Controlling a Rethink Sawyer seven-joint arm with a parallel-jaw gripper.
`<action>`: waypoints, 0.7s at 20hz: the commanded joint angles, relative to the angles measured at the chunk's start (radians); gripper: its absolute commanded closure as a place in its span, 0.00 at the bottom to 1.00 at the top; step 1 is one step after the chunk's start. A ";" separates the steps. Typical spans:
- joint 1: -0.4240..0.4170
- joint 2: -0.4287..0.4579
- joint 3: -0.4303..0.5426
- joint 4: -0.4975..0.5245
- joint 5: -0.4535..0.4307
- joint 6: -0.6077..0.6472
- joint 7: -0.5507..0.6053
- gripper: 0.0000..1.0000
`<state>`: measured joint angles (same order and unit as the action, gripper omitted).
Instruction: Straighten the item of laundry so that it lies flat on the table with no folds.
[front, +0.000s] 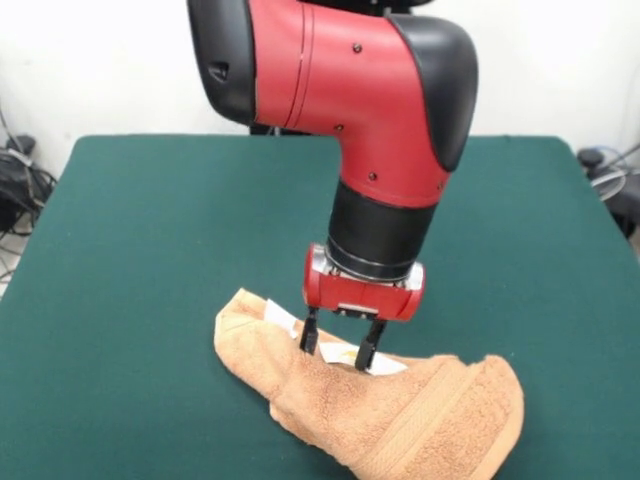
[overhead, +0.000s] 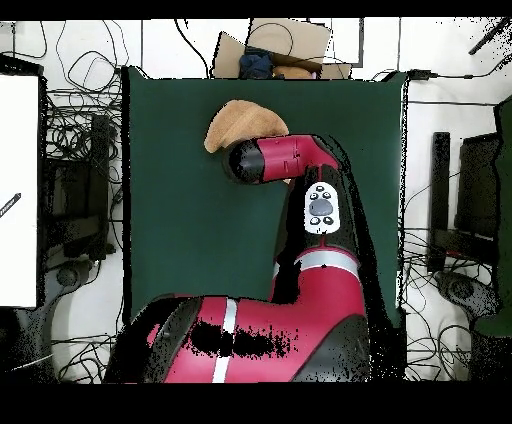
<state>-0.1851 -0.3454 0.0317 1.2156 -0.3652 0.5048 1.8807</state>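
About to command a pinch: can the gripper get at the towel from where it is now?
Probably yes. The gripper hangs right over the crumpled towel, jaws open with tips at its white tags, and nothing lies between them.

towel (front: 400, 415): crumpled on table (front: 150, 250) | end effector (front: 339, 350): open, fingertips touching towel

Bare table (front: 150, 230) all around towel (front: 400, 420)

Lab: tangled cables (overhead: 75, 150), pedestal robot arm (front: 390, 130)
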 joint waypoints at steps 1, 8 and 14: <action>0.014 0.005 0.090 0.089 -0.088 -0.045 -0.093 0.00; 0.031 0.011 0.070 0.060 -0.116 -0.049 -0.065 0.00; 0.046 0.039 0.035 -0.004 -0.136 -0.043 -0.035 0.00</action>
<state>-0.1700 -0.3473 0.0323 1.2140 -0.4248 0.5037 1.8807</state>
